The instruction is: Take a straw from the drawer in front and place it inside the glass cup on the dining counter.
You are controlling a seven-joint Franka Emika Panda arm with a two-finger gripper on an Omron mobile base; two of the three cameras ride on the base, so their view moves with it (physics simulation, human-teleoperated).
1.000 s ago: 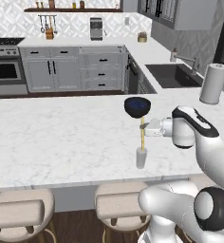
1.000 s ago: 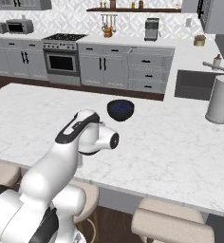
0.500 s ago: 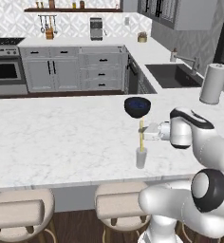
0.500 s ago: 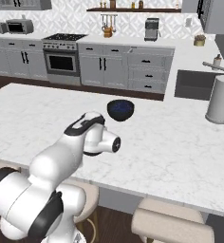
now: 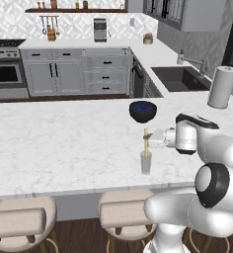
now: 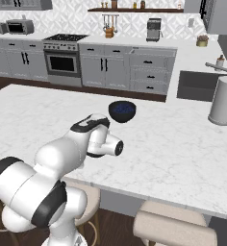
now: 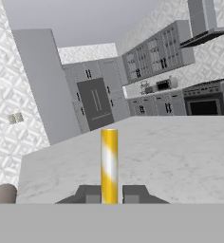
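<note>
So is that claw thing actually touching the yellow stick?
Touching. In the hand view the gripper has its left fingertip against the straw, with a narrow gap at the right one.

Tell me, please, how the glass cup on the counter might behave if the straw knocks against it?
The glass cup looks small, narrow and empty but for the straw tip, so it is probably light and may tip. It stands on smooth marble counter, so it could slide. Being clear glass, it is likely fragile.
</note>
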